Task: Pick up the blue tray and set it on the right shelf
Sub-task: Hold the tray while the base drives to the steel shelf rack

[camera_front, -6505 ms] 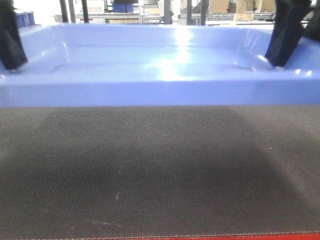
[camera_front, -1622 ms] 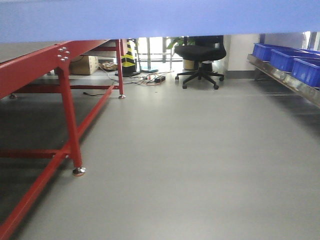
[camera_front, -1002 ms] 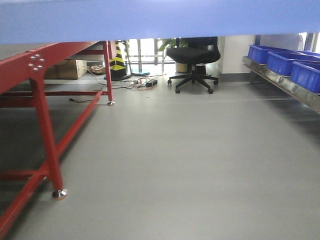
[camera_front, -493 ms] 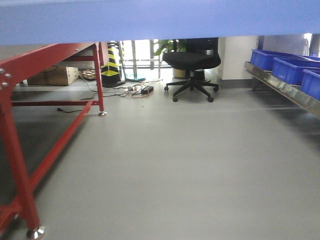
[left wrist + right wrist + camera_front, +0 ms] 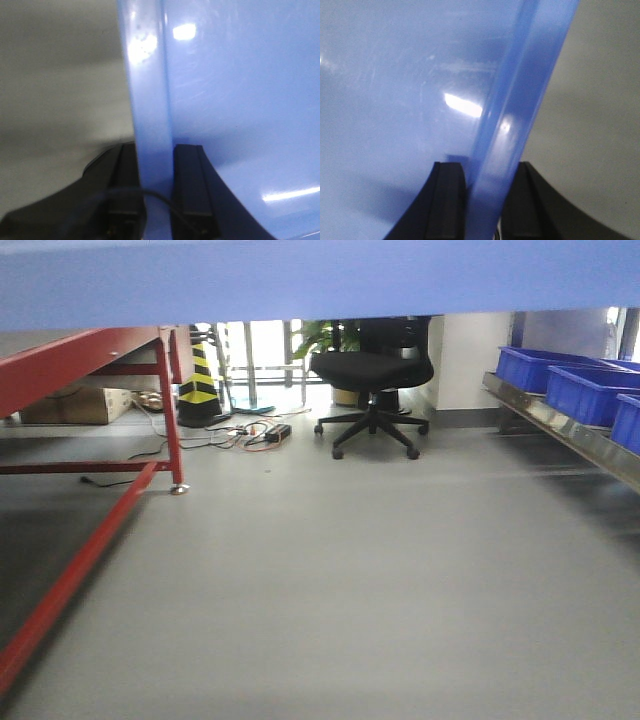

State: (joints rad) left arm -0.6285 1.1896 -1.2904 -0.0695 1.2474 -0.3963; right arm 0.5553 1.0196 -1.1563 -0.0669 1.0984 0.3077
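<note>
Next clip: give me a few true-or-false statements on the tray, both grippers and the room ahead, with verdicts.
1. The left gripper clamps the rim of the blue tray. True.
2. The right gripper is open and empty. False: its jaws clamp the tray's rim too.
3. The tray sits on the right shelf. False: it is held in the air; the shelf, off to the right, carries dark-blue bins.
4. A black office chair stands ahead. True.
</note>
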